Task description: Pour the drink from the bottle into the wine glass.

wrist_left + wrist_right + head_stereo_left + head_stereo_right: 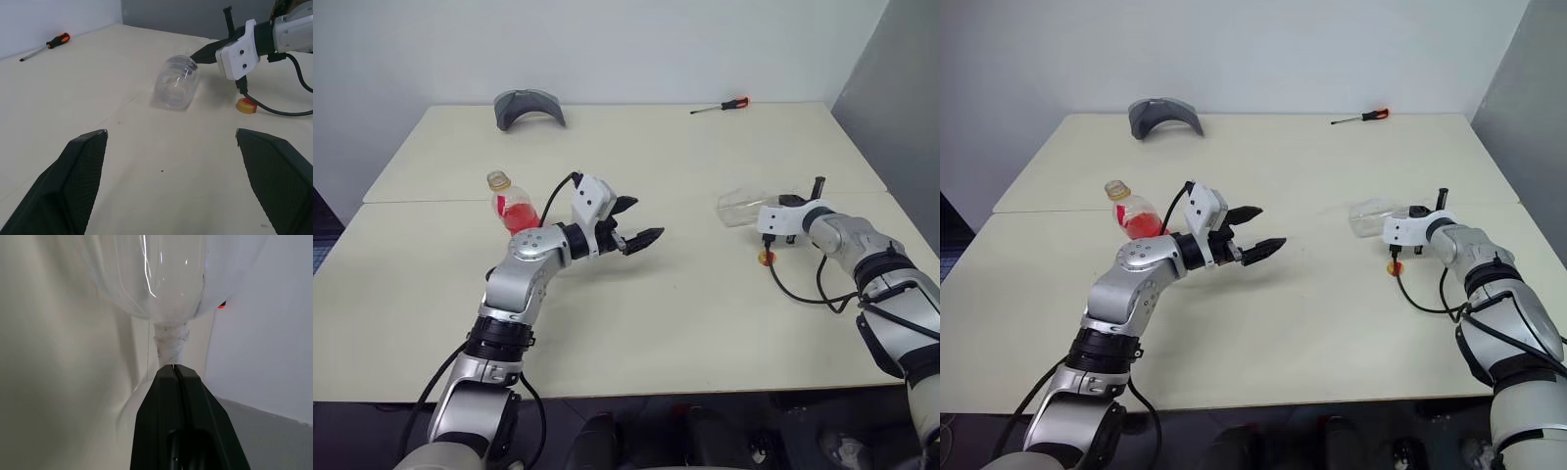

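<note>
No writing could be read anywhere; the bottle (512, 207) showed only a red mark that merged with the red-pink drink (517, 216) in its lower half. It stood upright and uncapped on the cream table (685, 313), just behind the left arm's elbow. A small yellow-and-red cap (766, 258) lay on the table under the right wrist.

The left gripper (632, 222) hung above the table's middle, pointing level toward the right arm, its fingers spread wide and empty. The right gripper (176, 368) reached forward, angled slightly down, fingers pressed together around the thin stem of the wine glass (741, 207), which lay on its side with its bowl pointing toward the left arm. Its stem showed just beyond the fingertips.

A screwdriver (721, 106) and a grey curved object (529, 106), hard to identify, lay near the far edge.
</note>
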Action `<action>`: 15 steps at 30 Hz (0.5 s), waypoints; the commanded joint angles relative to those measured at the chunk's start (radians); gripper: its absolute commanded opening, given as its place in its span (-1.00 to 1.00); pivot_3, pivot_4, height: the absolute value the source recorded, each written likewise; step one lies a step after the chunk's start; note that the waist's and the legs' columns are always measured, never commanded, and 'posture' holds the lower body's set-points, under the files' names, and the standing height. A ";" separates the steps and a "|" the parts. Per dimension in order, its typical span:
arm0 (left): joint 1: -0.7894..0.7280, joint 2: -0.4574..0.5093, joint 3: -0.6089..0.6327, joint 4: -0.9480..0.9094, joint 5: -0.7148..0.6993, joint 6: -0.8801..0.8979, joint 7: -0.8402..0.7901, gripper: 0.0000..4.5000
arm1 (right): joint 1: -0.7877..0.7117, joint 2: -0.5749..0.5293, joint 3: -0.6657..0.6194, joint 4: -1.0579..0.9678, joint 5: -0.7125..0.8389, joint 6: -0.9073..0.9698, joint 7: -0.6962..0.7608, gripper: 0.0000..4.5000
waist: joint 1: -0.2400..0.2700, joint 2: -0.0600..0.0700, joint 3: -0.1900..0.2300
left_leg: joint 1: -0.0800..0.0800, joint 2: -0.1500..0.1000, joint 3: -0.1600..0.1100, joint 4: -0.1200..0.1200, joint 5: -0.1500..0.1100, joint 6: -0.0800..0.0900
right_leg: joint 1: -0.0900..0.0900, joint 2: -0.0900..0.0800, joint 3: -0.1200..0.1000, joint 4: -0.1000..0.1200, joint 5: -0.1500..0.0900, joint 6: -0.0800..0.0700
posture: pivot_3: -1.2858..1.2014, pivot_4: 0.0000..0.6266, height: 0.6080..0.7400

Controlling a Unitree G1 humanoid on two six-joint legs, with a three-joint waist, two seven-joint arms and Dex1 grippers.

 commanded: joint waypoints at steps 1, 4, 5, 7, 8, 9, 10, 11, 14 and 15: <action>-0.010 -0.006 0.011 -0.030 0.000 -0.019 0.007 1.00 | -0.028 -0.028 -0.006 0.001 0.006 -0.014 -0.010 -0.99 | 0.000 0.000 0.000 | 0.000 0.000 0.000 0.000 0.000 0.000 | 0.000 0.000 0.000 0.000 0.000 0.000 | 0.03 -0.52 1.00; -0.007 -0.009 0.010 -0.033 0.001 -0.020 0.006 1.00 | -0.009 -0.041 -0.015 -0.005 0.017 -0.028 0.005 -0.99 | 0.000 0.000 0.000 | 0.000 0.000 0.000 0.000 0.000 0.000 | 0.000 0.000 0.000 0.000 0.000 0.000 | 0.03 -0.52 1.00; -0.007 -0.010 0.010 -0.032 0.001 -0.021 0.006 1.00 | -0.003 -0.045 -0.021 -0.007 0.025 -0.032 0.014 -0.99 | 0.000 0.000 0.000 | 0.000 0.000 0.000 0.000 0.000 0.000 | 0.000 0.000 0.000 0.000 0.000 0.000 | 0.03 -0.52 1.00; -0.008 -0.013 0.010 -0.031 0.003 -0.024 0.007 1.00 | 0.010 -0.057 -0.031 -0.018 0.038 -0.047 0.012 -0.99 | 0.000 0.000 0.000 | 0.000 0.000 0.000 0.000 0.000 0.000 | 0.000 0.000 0.000 0.000 0.000 0.000 | 0.03 -0.52 1.00; -0.009 -0.014 0.012 -0.030 0.003 -0.026 0.007 1.00 | 0.020 -0.067 -0.042 -0.034 0.052 -0.065 0.015 -0.99 | 0.000 0.000 0.000 | 0.000 0.000 0.000 0.000 0.000 0.000 | 0.000 0.000 0.000 0.000 0.000 0.000 | 0.03 -0.52 1.00; -0.009 -0.016 0.013 -0.028 0.003 -0.029 0.008 1.00 | 0.033 -0.079 -0.059 -0.055 0.073 -0.086 0.023 -0.99 | 0.000 0.000 0.000 | 0.000 0.000 0.000 0.000 0.000 0.000 | 0.000 0.000 0.000 0.000 0.000 0.000 | 0.03 -0.52 1.00; -0.009 -0.017 0.013 -0.028 0.003 -0.030 0.009 1.00 | 0.043 -0.088 -0.071 -0.070 0.089 -0.100 0.030 -0.99 | 0.000 0.000 0.000 | 0.000 0.000 0.000 0.000 0.000 0.000 | 0.000 0.000 0.000 0.000 0.000 0.000 | 0.03 -0.52 1.00; -0.008 -0.018 0.013 -0.028 0.003 -0.032 0.010 1.00 | 0.054 -0.096 -0.079 -0.088 0.099 -0.112 0.037 -0.99 | 0.000 0.000 0.000 | 0.000 0.000 0.000 0.000 0.000 0.000 | 0.000 0.000 0.000 0.000 0.000 0.000 | 0.03 -0.52 1.00; -0.003 -0.022 0.012 -0.027 0.002 -0.036 0.011 1.00 | 0.097 -0.120 -0.110 -0.149 0.133 -0.135 0.060 -0.99 | 0.000 0.000 0.000 | 0.000 0.000 0.000 0.000 0.000 0.000 | 0.000 0.000 0.000 0.000 0.000 0.000 | 0.03 -0.52 1.00; -0.001 -0.022 0.011 -0.025 0.002 -0.040 0.009 1.00 | 0.120 -0.128 -0.120 -0.174 0.146 -0.144 0.072 -0.99 | 0.000 0.000 0.000 | 0.000 0.000 0.000 0.000 0.000 0.000 | 0.000 0.000 0.000 0.000 0.000 0.000 | 0.03 -0.52 1.00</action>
